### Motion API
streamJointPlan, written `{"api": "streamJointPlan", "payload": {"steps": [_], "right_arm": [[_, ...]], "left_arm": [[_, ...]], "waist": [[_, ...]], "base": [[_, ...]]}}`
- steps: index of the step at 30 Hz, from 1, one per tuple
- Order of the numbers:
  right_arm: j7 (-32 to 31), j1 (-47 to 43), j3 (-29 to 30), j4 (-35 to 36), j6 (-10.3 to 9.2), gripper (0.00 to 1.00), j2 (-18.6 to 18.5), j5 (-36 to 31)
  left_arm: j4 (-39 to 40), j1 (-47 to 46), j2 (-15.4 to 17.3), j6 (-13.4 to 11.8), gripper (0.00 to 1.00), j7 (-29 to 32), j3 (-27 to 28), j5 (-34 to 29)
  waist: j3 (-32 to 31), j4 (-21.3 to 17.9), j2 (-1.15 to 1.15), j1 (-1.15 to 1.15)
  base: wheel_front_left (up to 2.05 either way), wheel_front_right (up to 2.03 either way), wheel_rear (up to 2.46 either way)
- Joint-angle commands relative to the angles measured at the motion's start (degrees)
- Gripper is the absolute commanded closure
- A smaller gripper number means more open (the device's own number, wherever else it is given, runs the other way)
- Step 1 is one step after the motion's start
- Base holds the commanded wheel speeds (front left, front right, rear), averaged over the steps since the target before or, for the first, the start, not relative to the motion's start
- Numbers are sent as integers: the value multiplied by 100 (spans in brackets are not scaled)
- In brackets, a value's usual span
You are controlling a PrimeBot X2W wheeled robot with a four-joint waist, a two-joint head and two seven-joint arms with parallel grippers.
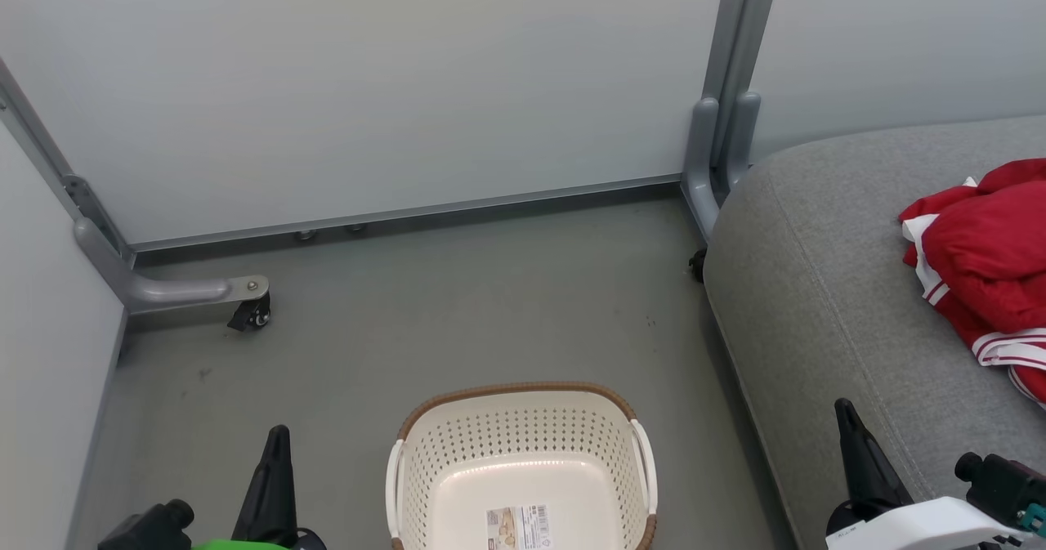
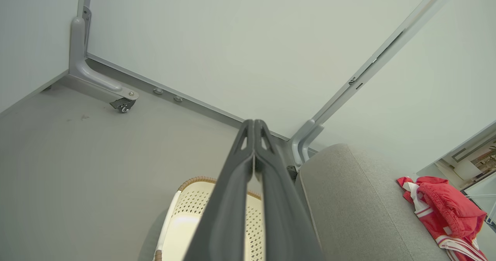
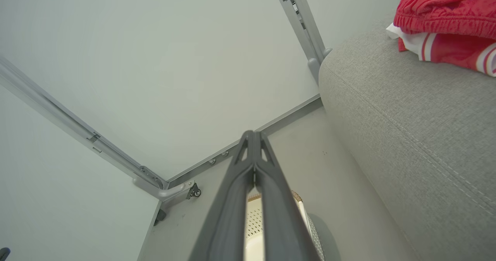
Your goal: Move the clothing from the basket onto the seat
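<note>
Low at the left, the left hand [image 1: 278, 437] hangs above the grey floor [image 1: 409, 305], its two dark fingers pressed together on nothing. Just right of it, the cream perforated basket [image 1: 515, 389] stands on the floor with a paper label [image 1: 519, 527] inside. Further right, the right hand [image 1: 845, 411], likewise closed and empty, hangs over the grey sofa seat [image 1: 817, 288], where the red clothing [image 1: 989, 248] with white stripes lies heaped.

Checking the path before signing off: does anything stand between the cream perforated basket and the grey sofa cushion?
Nothing visible does: grey floor lies between the cream perforated plastic basket and the grey fabric seat cushion, and the red, white-striped clothing already rests on that cushion.
</note>
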State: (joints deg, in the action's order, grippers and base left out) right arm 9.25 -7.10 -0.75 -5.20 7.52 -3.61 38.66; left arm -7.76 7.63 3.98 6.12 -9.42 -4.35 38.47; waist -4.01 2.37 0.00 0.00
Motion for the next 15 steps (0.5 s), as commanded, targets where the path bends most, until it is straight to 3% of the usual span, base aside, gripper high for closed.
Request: {"api": "streamJointPlan", "payload": {"steps": [1,15], "right_arm": [[-42,179,33,28,0,100,-52,231],[-305,422,110,-150,-1,100,-78,1342]], "left_arm": [[43,-213,43,43,100,34,39,224],[-73,-460,76,62,100,290,177,1357]], "waist": [[7,-4,0,0],[66,-38,0,0]], "base": [[0,0,0],[0,0,0]]}}
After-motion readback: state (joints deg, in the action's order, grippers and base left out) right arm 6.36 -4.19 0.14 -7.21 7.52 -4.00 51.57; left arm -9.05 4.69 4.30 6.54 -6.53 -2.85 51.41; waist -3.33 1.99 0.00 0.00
